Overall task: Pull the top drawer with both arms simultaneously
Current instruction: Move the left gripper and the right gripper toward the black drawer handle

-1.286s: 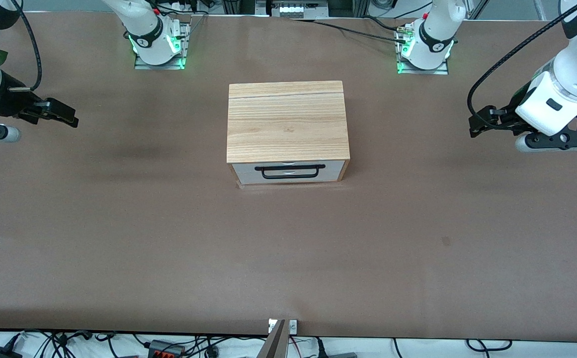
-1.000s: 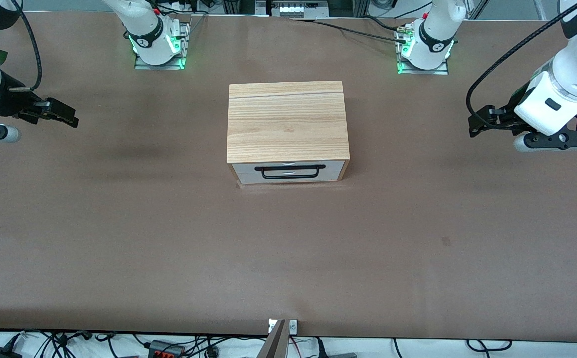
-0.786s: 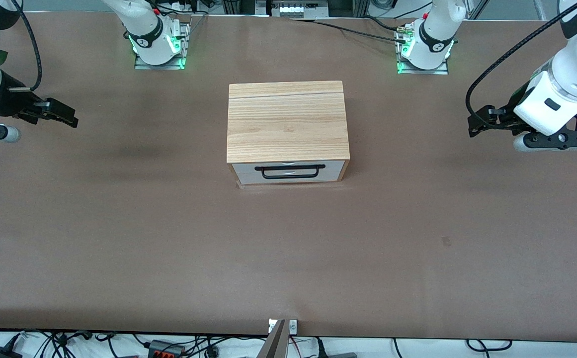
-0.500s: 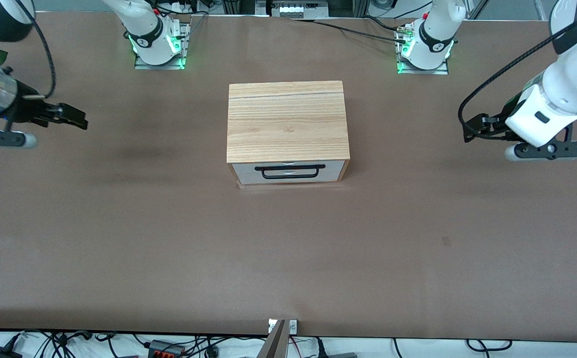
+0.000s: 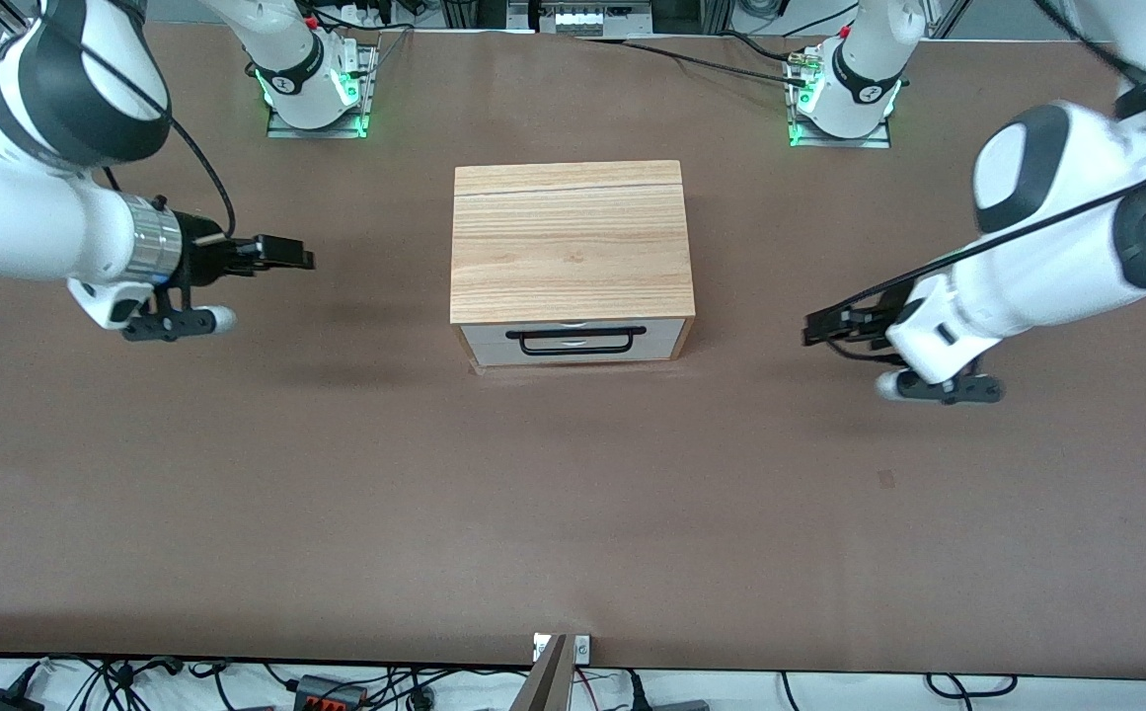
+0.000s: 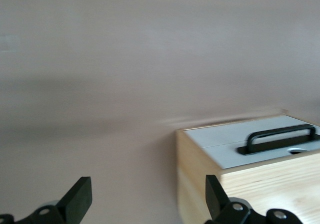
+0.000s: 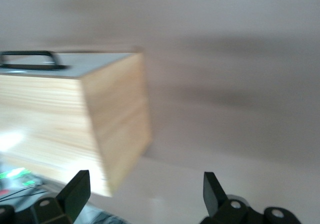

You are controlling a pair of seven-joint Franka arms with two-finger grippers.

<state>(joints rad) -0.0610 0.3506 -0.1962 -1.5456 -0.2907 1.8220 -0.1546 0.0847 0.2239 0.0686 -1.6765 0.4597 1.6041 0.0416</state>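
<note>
The wood-grain cabinet (image 5: 570, 240) stands mid-table, its white front toward the front camera. The top drawer (image 5: 661, 331) is shut, with its thin black handle (image 5: 575, 333) against the front. My left gripper (image 5: 813, 330) hangs open and empty over the table beside the cabinet, toward the left arm's end. My right gripper (image 5: 302, 260) hangs open and empty over the table toward the right arm's end. The left wrist view shows its open gripper (image 6: 147, 200), the drawer front (image 6: 225, 141) and the handle (image 6: 280, 138). The right wrist view shows its open gripper (image 7: 145, 190), the cabinet's side (image 7: 117, 119) and the handle (image 7: 32, 60).
The brown table (image 5: 573, 513) stretches wide around the cabinet. The two arm bases (image 5: 314, 84) (image 5: 844, 94) stand with green lights along the table's edge farthest from the front camera. Cables lie off the table edge (image 5: 336, 686).
Both arms have swung in from the table's ends toward the cabinet. The left gripper has also come down toward the level of the drawer front. The drawer has not moved.
</note>
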